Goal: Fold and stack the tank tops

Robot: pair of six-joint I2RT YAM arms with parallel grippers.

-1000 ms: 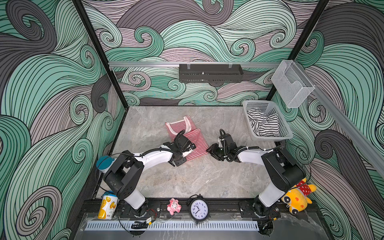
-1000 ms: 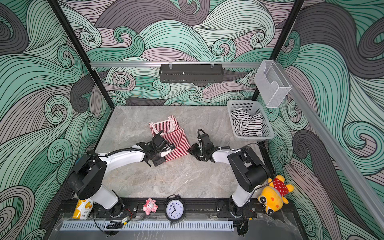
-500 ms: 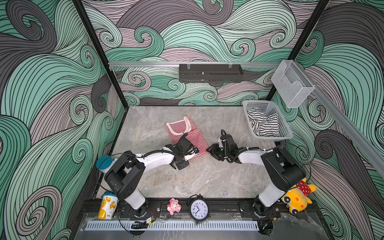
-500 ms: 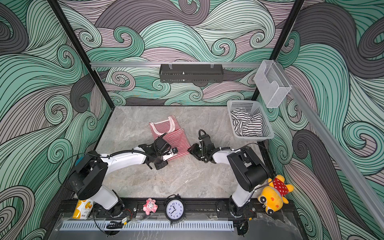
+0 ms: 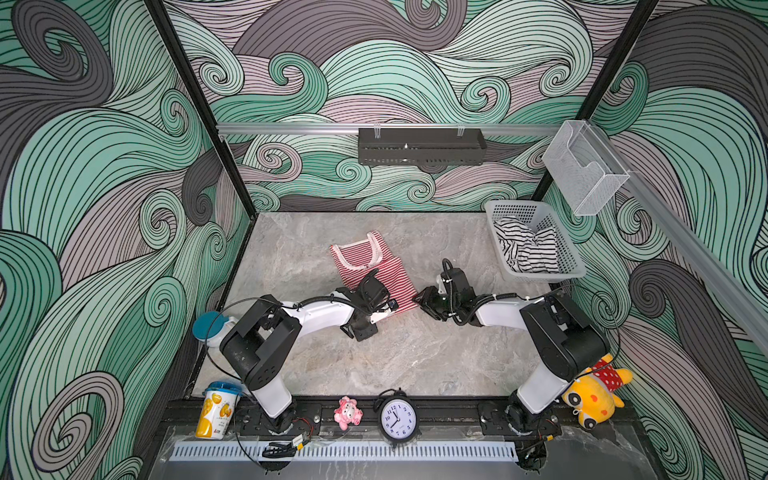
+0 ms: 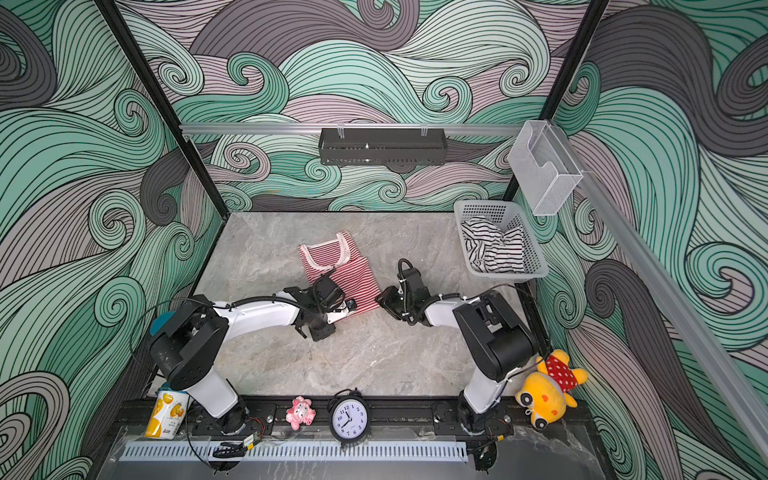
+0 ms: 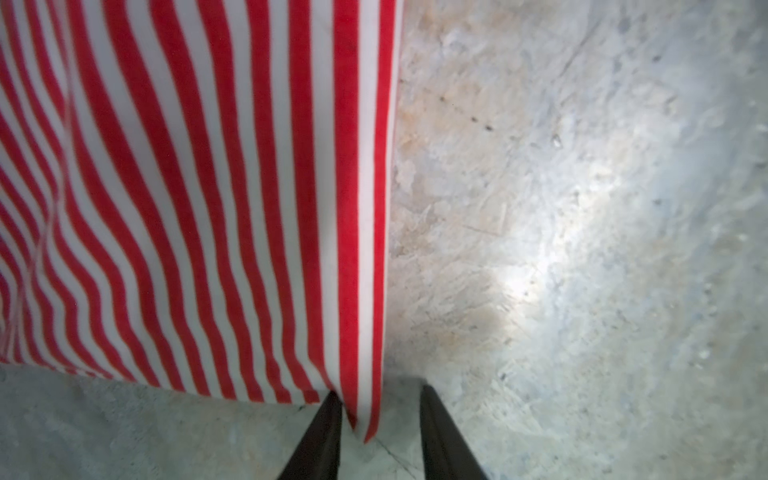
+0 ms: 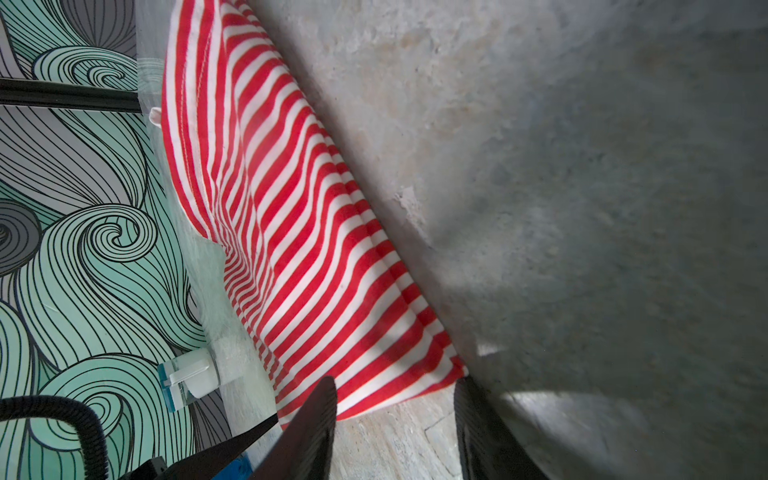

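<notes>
The table point(image 5: 374, 365) carried the basket point(image 5: 578, 272) at two o'clock, holding the black-and-white tank top point(image 5: 525, 249). The red-and-white tank top point(image 5: 374, 266) lay flat at centre. The left gripper point(image 7: 380, 399) straddled the hem's six-o'clock corner, fingers narrowly spread, not pinching. The right gripper point(image 8: 395, 386), fingers wider, seemingly bracketed the four-o'clock corner. Uneven closing might catch one layer and skew the fold. A second earlier, the left fingers stood wider, further over the cloth.
</notes>
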